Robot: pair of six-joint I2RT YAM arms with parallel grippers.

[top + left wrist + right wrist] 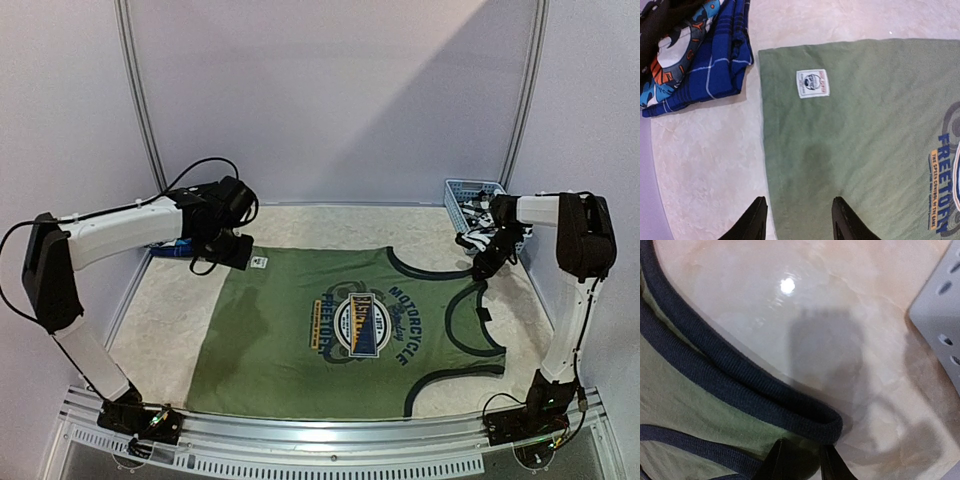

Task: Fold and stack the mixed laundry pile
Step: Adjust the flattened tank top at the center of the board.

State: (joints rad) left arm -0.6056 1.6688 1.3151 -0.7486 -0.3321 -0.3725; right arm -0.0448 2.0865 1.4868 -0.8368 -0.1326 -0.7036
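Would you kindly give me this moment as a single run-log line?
olive-green shirt spread flat, unfolded | left fingers open, straddling hem edge | right fingers astride strap end, grip unclear | folded stack beside hem

Clearance: ahead and left of the left gripper [799, 205], a strip of bare table [710, 165] separates the olive-green shirt [865, 140] from the folded stack [690, 55] further ahead-left; ahead of the right gripper [802, 457], open table is bounded ahead-right by the lattice basket [940, 310].
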